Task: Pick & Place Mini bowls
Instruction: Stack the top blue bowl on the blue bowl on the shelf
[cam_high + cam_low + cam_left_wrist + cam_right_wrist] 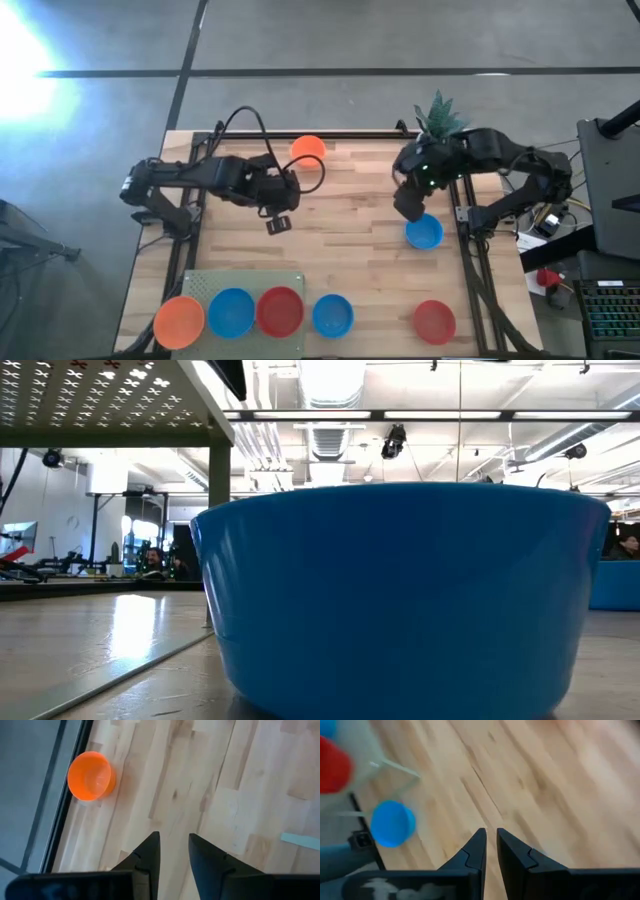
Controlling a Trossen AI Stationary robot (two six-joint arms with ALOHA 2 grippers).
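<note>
My right gripper [410, 207] hangs shut and empty above the table, just at the far-left side of a blue mini bowl [424, 233] that stands on its base. My left gripper [280, 220] is over the table's middle left, empty, with a narrow gap between its fingers [174, 851]. An orange bowl [308, 148] stands at the far edge and also shows in the left wrist view [90, 776]. Along the near edge stand an orange bowl [180, 320], a blue bowl [231, 312] and a red bowl [280, 310] on a grey perforated plate [240, 282], then another blue bowl [332, 315] and a red bowl [434, 321] on the wood.
A small pot with a green plant [438, 112] stands at the far right behind my right arm. In the low view one blue bowl [400, 600] fills the front and the perforated plate [100, 395] stands raised on a leg. Bare wood lies in the table's middle.
</note>
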